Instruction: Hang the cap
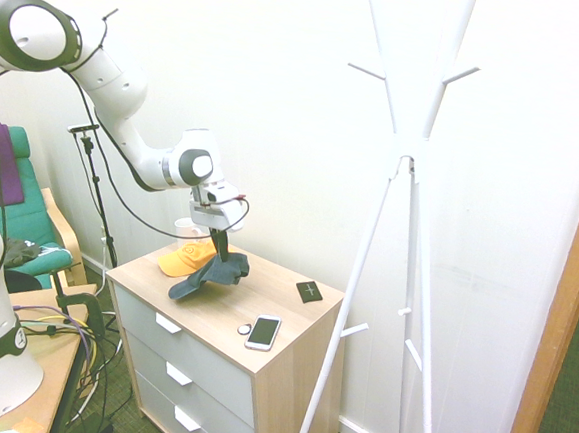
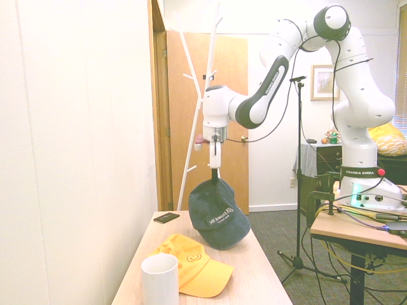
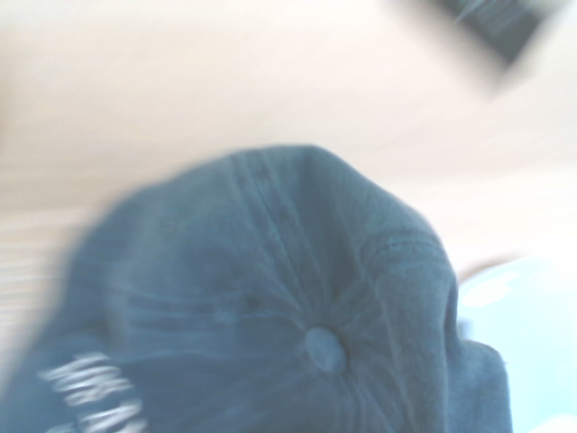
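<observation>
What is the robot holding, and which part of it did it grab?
The two-finger gripper holds the dark blue-green fabric baseball cap with pale lettering, pinched at the top of its rounded crown.

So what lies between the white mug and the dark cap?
The yellow cap, between mug and dark cap, in the second exterior view.
</observation>
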